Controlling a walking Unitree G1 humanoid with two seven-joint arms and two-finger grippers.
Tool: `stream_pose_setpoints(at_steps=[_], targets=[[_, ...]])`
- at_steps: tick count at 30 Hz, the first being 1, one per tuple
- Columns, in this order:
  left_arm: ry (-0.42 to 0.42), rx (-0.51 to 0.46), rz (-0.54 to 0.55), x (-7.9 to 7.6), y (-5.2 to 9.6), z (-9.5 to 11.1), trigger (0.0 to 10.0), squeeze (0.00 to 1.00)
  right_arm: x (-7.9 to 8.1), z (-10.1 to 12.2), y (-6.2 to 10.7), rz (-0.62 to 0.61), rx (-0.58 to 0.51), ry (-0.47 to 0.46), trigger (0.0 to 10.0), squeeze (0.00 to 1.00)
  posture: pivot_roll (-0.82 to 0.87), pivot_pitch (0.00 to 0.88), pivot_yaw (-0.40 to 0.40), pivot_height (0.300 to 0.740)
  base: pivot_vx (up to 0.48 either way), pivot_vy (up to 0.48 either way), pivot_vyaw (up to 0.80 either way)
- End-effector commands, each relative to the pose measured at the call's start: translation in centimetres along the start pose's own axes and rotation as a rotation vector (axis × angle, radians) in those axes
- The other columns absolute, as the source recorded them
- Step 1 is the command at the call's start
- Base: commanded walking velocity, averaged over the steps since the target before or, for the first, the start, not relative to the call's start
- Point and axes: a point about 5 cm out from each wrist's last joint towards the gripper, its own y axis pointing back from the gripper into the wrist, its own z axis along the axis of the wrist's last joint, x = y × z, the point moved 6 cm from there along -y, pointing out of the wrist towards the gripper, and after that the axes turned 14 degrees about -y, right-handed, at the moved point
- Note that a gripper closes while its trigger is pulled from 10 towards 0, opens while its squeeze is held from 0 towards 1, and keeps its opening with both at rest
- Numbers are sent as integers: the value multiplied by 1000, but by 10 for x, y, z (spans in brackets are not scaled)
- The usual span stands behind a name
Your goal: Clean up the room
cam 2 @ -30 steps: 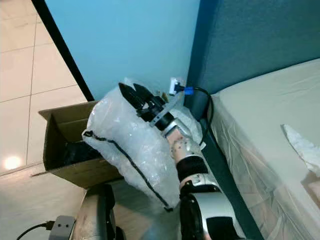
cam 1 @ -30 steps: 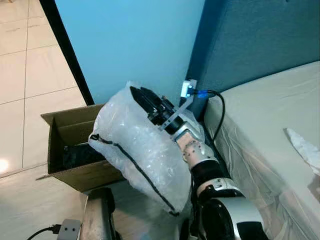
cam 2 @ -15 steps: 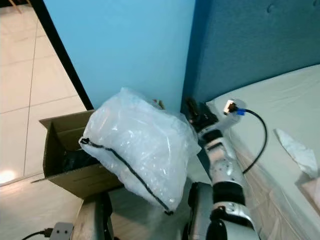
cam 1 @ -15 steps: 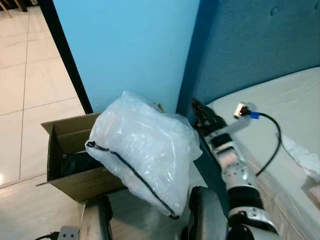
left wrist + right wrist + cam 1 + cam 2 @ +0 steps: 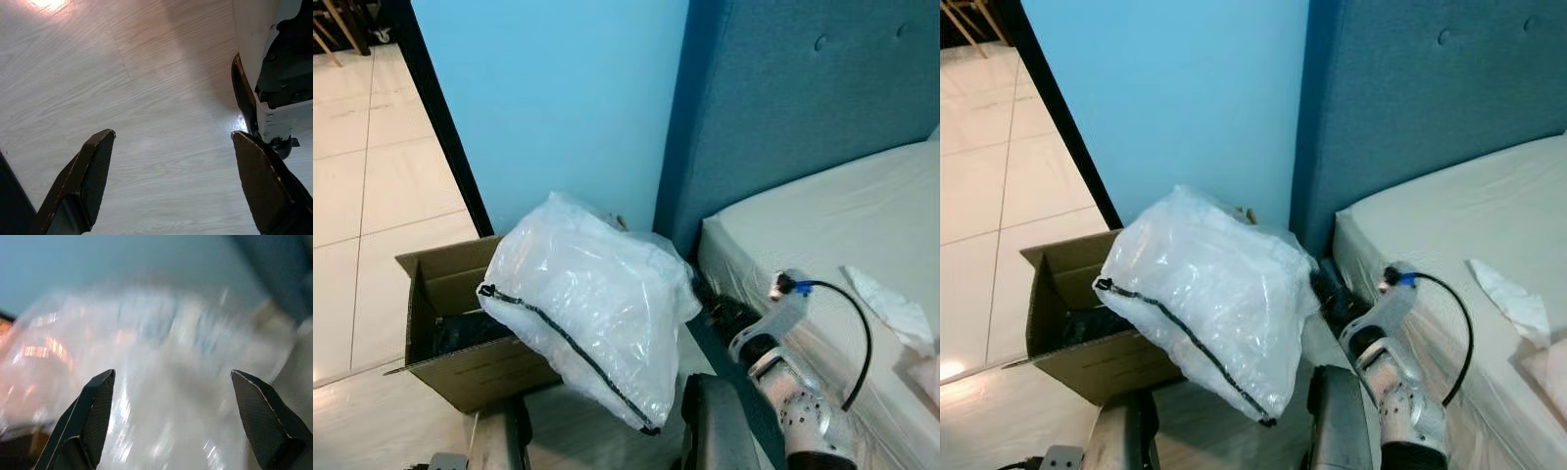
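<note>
A big clear plastic bag [image 5: 587, 299] with a black zipper edge lies tilted over the right side of an open cardboard box [image 5: 435, 294] by the blue wall. My right gripper [image 5: 708, 299] is open just right of the bag, low between it and the bed, with nothing between its fingers. The right wrist view has the bag [image 5: 161, 362] blurred straight ahead of the spread fingertips [image 5: 100, 396]. My left gripper [image 5: 172, 133] hangs open over pale wood floor [image 5: 146, 73].
Dark items [image 5: 460, 328] lie inside the box. A bed [image 5: 822, 235] with a plastic-wrapped mattress and dark blue headboard [image 5: 783, 88] fills the right; a white tissue [image 5: 891, 304] lies on it. A black door frame [image 5: 445, 117] and tiled floor [image 5: 362, 166] are left.
My right gripper let go of the plastic bag, swung right toward the bed, then dropped low beside the bag. The bag stayed draped on the box. The camera has tilted up slightly.
</note>
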Motion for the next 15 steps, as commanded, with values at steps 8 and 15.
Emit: stream_pose_setpoints(at_steps=[8,15], targets=[[-60,-73,-74,-20,-2,25,10000,0,-13,-41,-16,-160,130,8,10000,0,-57,104,-22,468,0,0,0],[-67,-76,-71,-18,-2,26,10000,0,-20,-45,-25,-231,120,24,10000,0,-38,108,-11,468,0,0,0]])
